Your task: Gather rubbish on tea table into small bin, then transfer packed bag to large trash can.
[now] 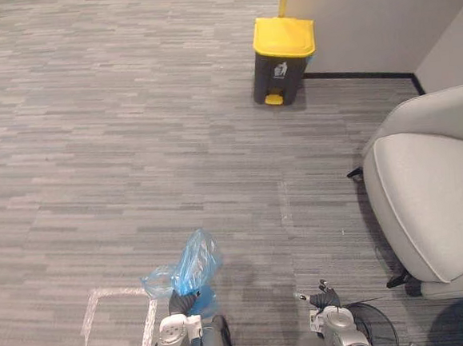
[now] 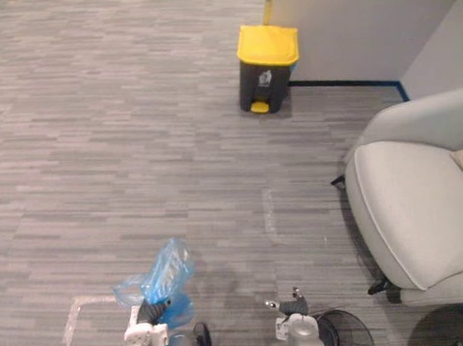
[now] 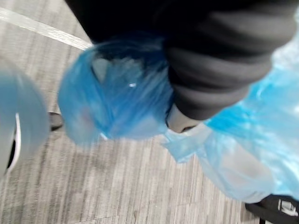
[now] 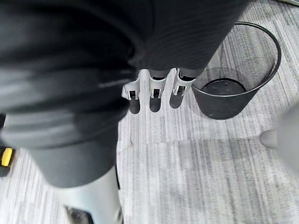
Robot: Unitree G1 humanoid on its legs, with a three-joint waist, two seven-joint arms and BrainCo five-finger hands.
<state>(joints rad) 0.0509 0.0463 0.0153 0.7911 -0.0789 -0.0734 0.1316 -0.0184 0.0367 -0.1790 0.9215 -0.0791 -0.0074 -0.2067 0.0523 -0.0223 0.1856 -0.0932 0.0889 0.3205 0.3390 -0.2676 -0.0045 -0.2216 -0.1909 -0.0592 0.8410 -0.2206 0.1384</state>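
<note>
The setting reads as an office lounge or waiting area. The floor (image 1: 130, 109) is covered in grey striped carpet tile. A pale grey upholstered armchair (image 1: 434, 197) is set beside plain grey walls (image 1: 364, 18) edged with dark skirting (image 1: 360, 75). A yellow-lidded pedal bin (image 1: 283, 61) is placed by the wall, and a black wire-mesh wastebasket (image 4: 233, 105) is seen on the carpet.
</note>
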